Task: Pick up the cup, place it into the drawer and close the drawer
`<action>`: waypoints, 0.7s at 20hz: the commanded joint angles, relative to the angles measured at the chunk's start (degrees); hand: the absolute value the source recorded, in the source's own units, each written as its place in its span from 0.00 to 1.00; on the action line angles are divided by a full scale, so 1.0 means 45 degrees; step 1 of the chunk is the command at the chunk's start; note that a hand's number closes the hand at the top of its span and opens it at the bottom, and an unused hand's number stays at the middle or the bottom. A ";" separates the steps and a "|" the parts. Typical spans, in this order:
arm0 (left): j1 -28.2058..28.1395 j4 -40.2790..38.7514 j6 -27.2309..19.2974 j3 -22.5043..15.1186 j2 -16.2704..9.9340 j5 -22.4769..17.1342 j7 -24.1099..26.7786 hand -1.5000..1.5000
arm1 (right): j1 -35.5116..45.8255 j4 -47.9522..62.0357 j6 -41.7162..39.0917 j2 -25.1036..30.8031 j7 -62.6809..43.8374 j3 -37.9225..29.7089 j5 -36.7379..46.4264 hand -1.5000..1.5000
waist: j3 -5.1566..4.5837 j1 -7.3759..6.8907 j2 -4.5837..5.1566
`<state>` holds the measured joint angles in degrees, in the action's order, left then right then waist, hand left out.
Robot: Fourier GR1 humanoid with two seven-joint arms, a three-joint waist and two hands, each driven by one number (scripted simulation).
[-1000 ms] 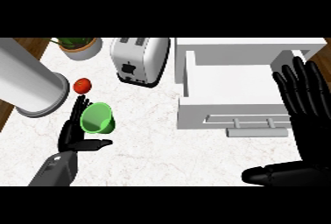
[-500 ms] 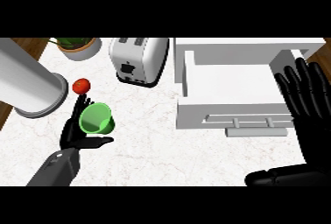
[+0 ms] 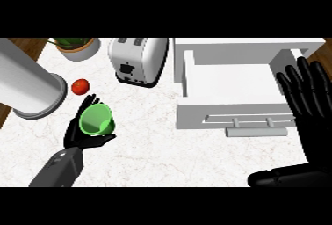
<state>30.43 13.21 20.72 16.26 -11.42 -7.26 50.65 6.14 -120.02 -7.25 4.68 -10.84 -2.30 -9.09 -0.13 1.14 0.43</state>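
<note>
The left hand [image 3: 88,132] was closing on the cup [image 3: 96,119], its fingers curling round the green wall from behind and below with the thumb closing under the rim. The cup was upright, its mouth turned toward the camera, on the left part of the bench [image 3: 162,149], just below the tomato [image 3: 80,86] and near the foot of the grey cylinder [image 3: 29,90].

Set against the frames of the second before, very little had shifted: cup and hand sat at nearly the same spot, perhaps a touch lower and farther from the tomato, with the cup still upright. The cup had not yet left the bench. By my reading the grasp was still being made and the carry had not begun.

The drawer [image 3: 227,85] stood open at the right, its white tray bare and its handle [image 3: 250,121] facing the near edge. It lay well apart from the cup, past the toaster [image 3: 137,59]. The right hand [image 3: 310,94] rested beside the drawer's right wall, fingers straight and spread wide, holding nothing, much as it had a moment earlier.

Placing and closing were both still to do. The carry would probably call for a sweep rightward, clear of the toaster.
</note>
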 commanded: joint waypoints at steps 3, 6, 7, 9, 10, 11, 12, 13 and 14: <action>0.0034 -0.0021 0.1677 -0.0099 0.0140 0.0005 0.1063 1.00 | -0.0252 0.0177 -0.0050 -0.0035 0.0301 0.0080 0.0254 0.00 | -0.0004 0.0049 0.0010; -0.0530 0.0535 0.1790 -0.0286 0.0212 0.0131 0.1938 1.00 | 0.0276 0.0001 -0.0146 0.0410 -0.0477 -0.0422 -0.0346 0.00 | 0.0004 -0.0059 -0.0032; 0.0036 0.0620 0.1049 -0.0171 0.0293 0.0072 0.1764 1.00 | 0.0110 0.0540 0.0302 -0.0337 0.0486 0.0436 0.0851 0.00 | 0.0002 -0.0063 -0.0009; -0.0194 0.0473 0.0751 -0.0251 0.0241 0.0300 0.2484 1.00 | 0.0843 -0.0121 0.0101 0.0283 -0.0611 -0.0242 -0.0190 0.00 | -0.0011 0.0027 0.0017; -0.0217 0.0593 0.0451 -0.0223 0.0454 0.0245 0.2512 1.00 | 0.0451 0.0113 0.0258 -0.0115 -0.0294 0.0301 0.0356 0.00 | 0.0000 -0.0046 -0.0010; 0.0040 0.0607 0.0577 0.0007 0.0128 0.0035 0.2336 1.00 | 0.0317 0.0698 -0.0093 0.0023 0.0490 0.0042 0.0330 0.00 | 0.0002 -0.0036 0.0011; -0.0088 0.0696 0.0186 -0.0098 0.0367 0.0179 0.2724 1.00 | 0.0879 0.0482 0.0280 0.0035 -0.0204 -0.0273 -0.0003 0.00 | -0.0001 -0.0034 0.0005; -0.0519 0.0803 -0.0623 -0.0152 0.0821 0.0293 0.3307 1.00 | -0.0165 -0.0255 -0.0349 0.0442 -0.0048 -0.0623 -0.0540 0.00 | 0.0005 0.0046 -0.0021; -0.0642 0.1106 -0.0407 -0.0018 0.0727 0.0027 0.2943 1.00 | 0.1119 0.0360 0.0264 0.0277 -0.0597 -0.0365 -0.0046 0.00 | 0.0012 -0.0183 -0.0055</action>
<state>29.34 16.60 17.88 15.78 -9.43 -6.68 56.25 8.35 -119.11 -7.00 5.46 -11.66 -3.38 -9.29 -0.12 0.96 0.37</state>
